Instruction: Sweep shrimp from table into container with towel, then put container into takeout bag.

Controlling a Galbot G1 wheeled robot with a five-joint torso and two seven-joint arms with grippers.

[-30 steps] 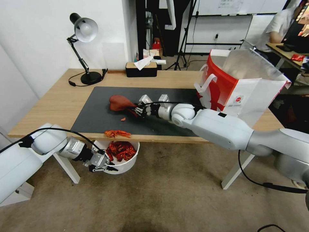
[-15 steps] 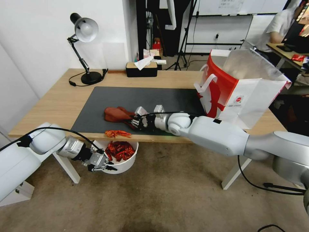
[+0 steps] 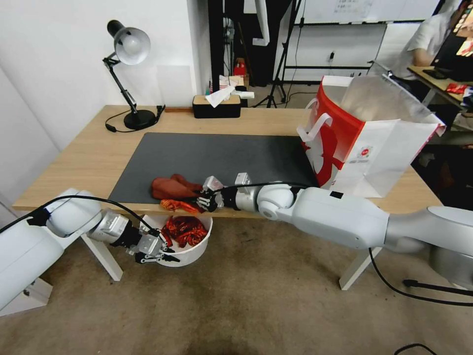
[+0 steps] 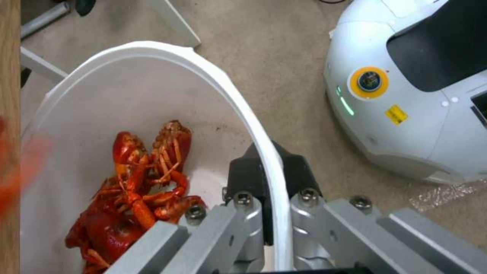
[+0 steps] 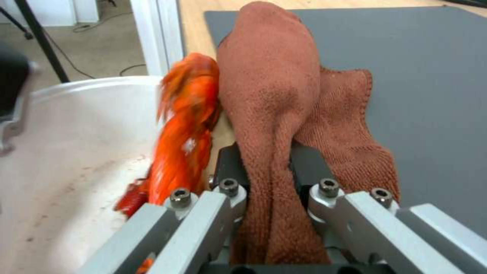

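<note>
The dark red towel [image 3: 170,187] lies on the grey mat near the table's [image 3: 88,158] front edge, with my right gripper [image 3: 203,199] shut on its bunched end [image 5: 269,76]. A bright red-orange shrimp [image 3: 177,205] sits at the very edge, pressed against the towel's front and blurred [image 5: 185,125] over the bowl. Just below that edge hangs the white container [image 3: 192,254], with several shrimp [image 4: 137,182] inside. My left gripper [image 3: 164,249] is shut on its rim [image 4: 203,72], one finger inside and one outside. The red and white takeout bag [image 3: 364,143] stands open at the right end.
A black desk lamp [image 3: 130,74] and a black tissue box [image 3: 217,106] stand along the table's far side. The robot's white base [image 4: 406,95] is on the carpet beside the container. White table legs [image 3: 101,256] stand close behind my left arm.
My right gripper has dragged the towel across the mat toward the front edge, up against the shrimp lying there. The left gripper and container have stayed nearly still.
</note>
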